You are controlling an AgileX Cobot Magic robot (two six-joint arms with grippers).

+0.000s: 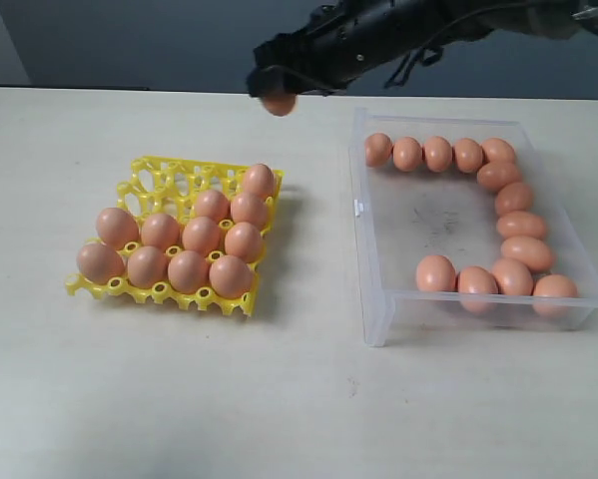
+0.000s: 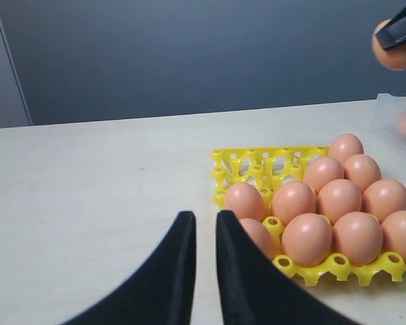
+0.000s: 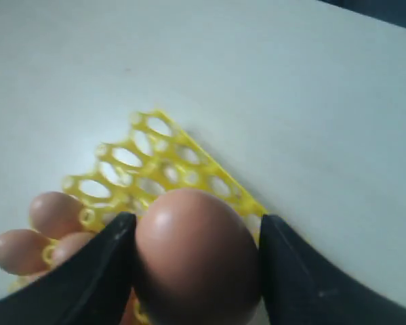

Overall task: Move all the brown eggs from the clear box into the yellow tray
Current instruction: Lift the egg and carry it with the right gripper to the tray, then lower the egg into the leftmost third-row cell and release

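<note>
Roughly half done: eleven brown eggs (image 1: 201, 236) fill the yellow tray's (image 1: 155, 178) near rows on the surface, thirteen line the clear box (image 1: 380, 305) to its right. The right claw (image 3: 196, 261) grips another egg (image 3: 197, 261) above the tray's far edge. Only the left wrist view shows the left claw (image 2: 204, 230), nearly shut and empty.

The brown eggs (image 1: 201, 236) had smooth shells with a soft satin sheen. The yellow tray (image 1: 164, 180) was glossy moulded plastic lattice. The clear box (image 1: 448, 220) was transparent plastic, its floor faintly scuffed. The table (image 1: 279, 399) was a matt, pale, smooth surface. The right gripper (image 3: 196, 264) fingers (image 3: 94, 277) were matt black.
</note>
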